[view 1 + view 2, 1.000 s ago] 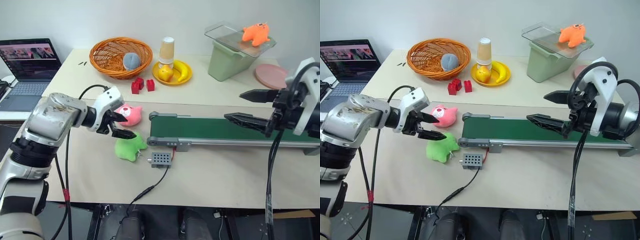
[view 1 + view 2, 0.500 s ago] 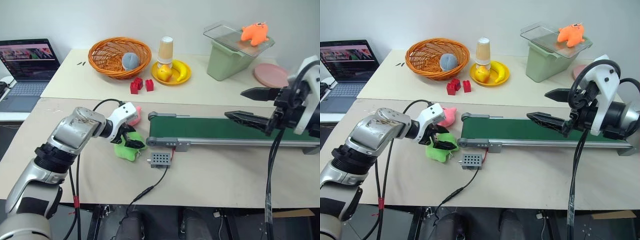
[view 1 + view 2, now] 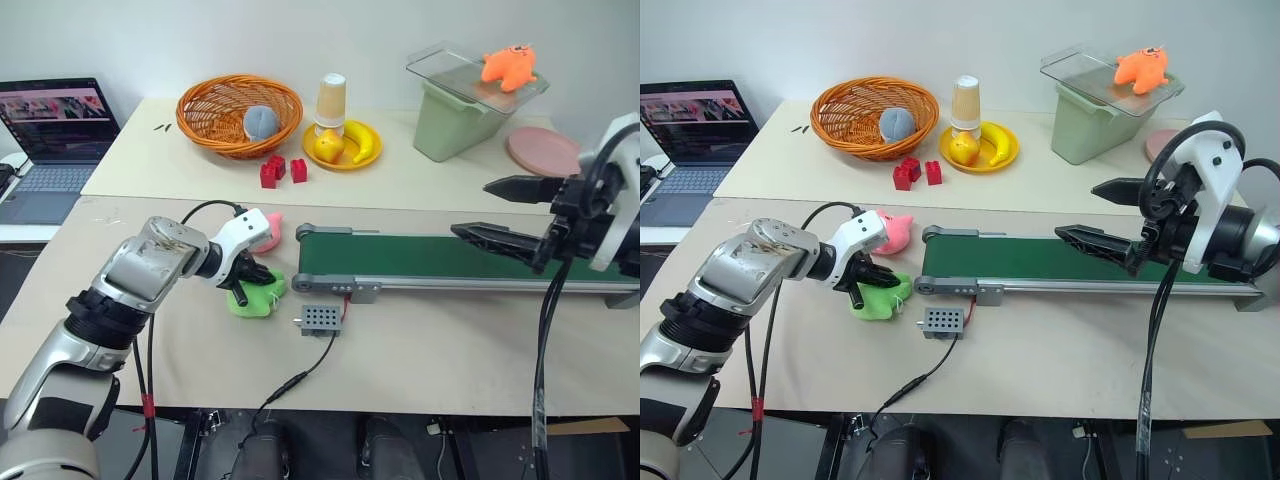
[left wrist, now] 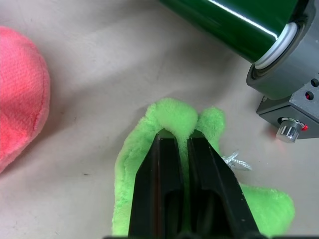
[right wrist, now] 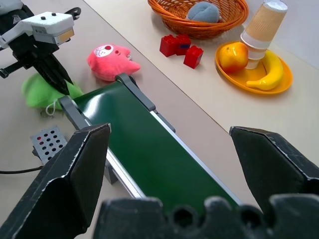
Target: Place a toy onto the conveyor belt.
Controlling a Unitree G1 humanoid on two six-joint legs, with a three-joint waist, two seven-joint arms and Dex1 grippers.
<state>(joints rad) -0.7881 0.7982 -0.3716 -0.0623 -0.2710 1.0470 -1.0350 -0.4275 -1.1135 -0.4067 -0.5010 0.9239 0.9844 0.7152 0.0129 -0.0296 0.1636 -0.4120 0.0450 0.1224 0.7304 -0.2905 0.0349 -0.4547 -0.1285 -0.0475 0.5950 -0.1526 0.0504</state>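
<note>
The step in hand is the pick-up. Low and left of centre in the left eye view, the left claw point(image 3: 245, 284) is clenched on the green plush toy point(image 3: 262, 296); in the left wrist view its two black fingers point(image 4: 164, 189) pinch a fold of the green fur between them, with the toy lying flat on the worktop point(image 3: 420, 350). Nothing shows it lifted yet.

Just right of the toy sits the small grey perforated box point(image 3: 320, 319), its cable trailing toward the bottom edge. Directly beyond and to the right, the conveyor belt point(image 3: 420, 258) runs across the middle of the frame toward the right edge, its near roller end just beside the toy. A pink plush toy point(image 3: 266, 230) lies just behind the left claw, close to that same belt end.

At the right edge, the right claw point(image 3: 500, 212) hangs released above the far stretch of the belt, jaws wide and holding nothing.

Further back, in the upper part of the frame, stand the wicker basket point(image 3: 215, 115), red blocks point(image 3: 280, 171) and a yellow plate point(image 3: 345, 155).

The next move probably calls for raising the toy clear of the worktop, carrying it a short way right over the belt's frame, and letting go above the green surface. The grip is only on a fold of fur, so it may slip.
</note>
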